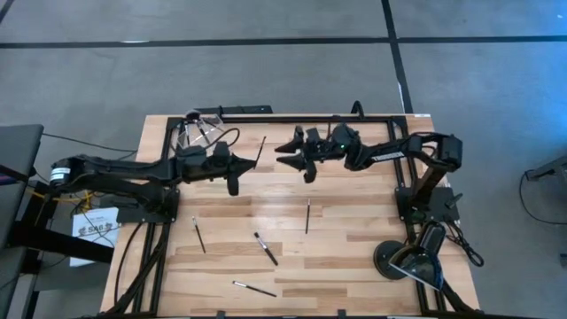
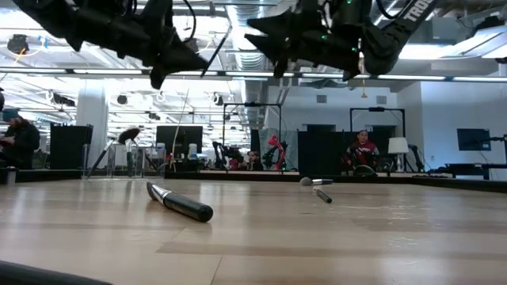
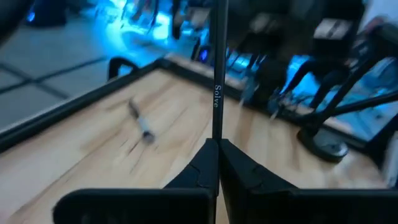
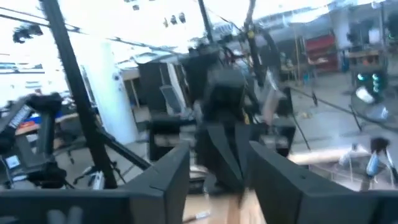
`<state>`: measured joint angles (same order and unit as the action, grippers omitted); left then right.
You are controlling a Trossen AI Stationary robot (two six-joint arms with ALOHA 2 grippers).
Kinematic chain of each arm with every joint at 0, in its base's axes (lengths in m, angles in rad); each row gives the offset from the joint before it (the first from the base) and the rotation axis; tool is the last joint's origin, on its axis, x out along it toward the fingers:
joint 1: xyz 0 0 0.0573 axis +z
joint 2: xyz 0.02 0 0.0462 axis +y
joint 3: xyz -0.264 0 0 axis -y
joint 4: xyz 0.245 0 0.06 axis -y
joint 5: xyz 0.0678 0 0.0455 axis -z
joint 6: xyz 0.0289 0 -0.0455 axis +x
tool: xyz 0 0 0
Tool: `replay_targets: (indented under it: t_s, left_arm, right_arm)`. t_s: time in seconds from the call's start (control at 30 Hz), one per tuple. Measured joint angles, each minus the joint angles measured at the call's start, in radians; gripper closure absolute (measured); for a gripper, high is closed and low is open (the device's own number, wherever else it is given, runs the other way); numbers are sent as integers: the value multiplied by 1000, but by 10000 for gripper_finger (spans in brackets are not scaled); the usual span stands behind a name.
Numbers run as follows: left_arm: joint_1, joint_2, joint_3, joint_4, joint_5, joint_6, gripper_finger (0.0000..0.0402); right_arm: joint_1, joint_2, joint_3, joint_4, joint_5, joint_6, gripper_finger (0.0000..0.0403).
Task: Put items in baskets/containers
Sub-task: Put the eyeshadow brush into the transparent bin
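Tabletop (image 1: 354,248): left gripper (image 1: 251,166) pinches brush (image 1: 260,151).

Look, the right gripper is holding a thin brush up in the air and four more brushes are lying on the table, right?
Not quite: the left gripper is the one pinching the thin brush in the air, as the left wrist view shows. The right gripper is open and empty. Four brushes do lie on the table.

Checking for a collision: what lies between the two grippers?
In the high view, only the brush clamped by the left gripper lies there, just ahead of the open right gripper. Bare table lies beneath.
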<state>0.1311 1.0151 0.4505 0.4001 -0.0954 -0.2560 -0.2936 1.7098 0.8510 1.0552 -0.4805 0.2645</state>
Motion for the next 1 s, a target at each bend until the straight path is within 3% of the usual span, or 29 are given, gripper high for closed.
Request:
replay_targets:
  t_s: [0.13, 0.3, 0.47, 0.7, 0.87, 0.93, 1.0]
  left_arm:
    - [-4, 48, -31, 147, 19, 4, 395]
    - [-9, 118, -40, 209, 22, 14, 396]
    - [-22, 167, -39, 245, 21, 20, 396]
    - [-41, 193, -38, 282, 22, 24, 396]
    - [-40, 189, -38, 281, 22, 24, 396]
    - [-40, 187, -38, 269, 22, 24, 396]
    - [-39, 186, -41, 255, 21, 36, 396]
  right_arm:
    - [28, 72, 36, 62, 39, 9, 205]
    - [45, 153, 106, 112, 41, 62, 179]
    - [45, 205, 150, 112, 59, 76, 186]
    - [43, 226, 168, 93, 64, 75, 224]
    - [28, 204, 167, -62, 4, 36, 270]
    - [19, 161, 167, -256, 5, -48, 287]
    - [16, 114, 178, -506, 101, -143, 297]
